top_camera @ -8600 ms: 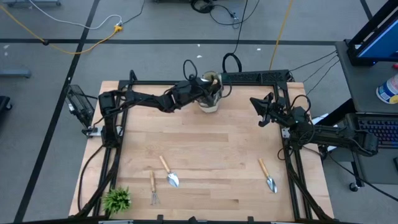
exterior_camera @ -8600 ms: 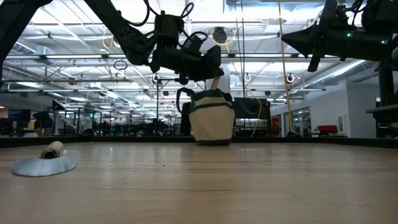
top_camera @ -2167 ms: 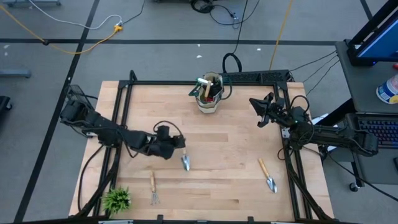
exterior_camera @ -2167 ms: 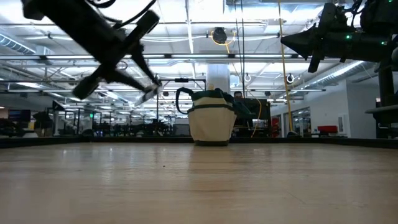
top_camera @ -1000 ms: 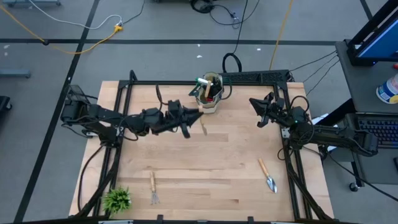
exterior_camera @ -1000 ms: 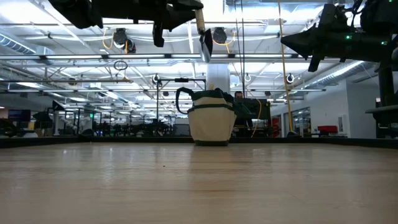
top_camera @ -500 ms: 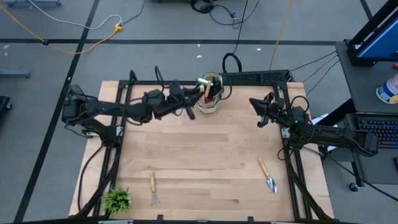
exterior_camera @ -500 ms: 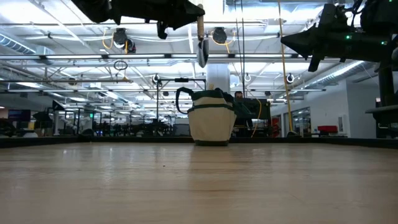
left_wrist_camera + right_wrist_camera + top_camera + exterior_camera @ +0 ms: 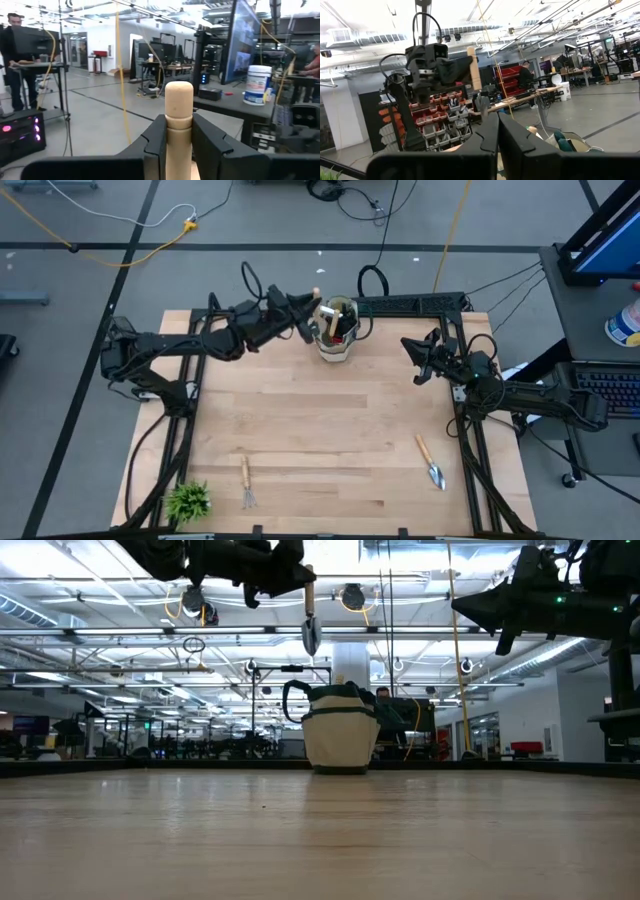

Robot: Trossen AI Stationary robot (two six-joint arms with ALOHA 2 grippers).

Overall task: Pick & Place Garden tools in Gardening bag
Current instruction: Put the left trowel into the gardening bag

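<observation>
Aloft, left gripper [image 9: 300,580] clamping trowel [image 9: 310,625] upright

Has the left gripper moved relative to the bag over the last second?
Yes. The left gripper, shut on a trowel, has travelled toward the table's far edge and now sits beside the bag.

The left end effector [image 9: 306,317] has left the bag [image 9: 338,345], dropped to the near-left part of the desk [image 9: 350,440], closed on a trowel [image 9: 310,618] lying there beside the rake [image 9: 247,485], and carried it up and back toward the bag; it now holds the trowel by its handle just left of the bag's rim, blade hanging down; that trowel's spot on the desk is bare.
</observation>
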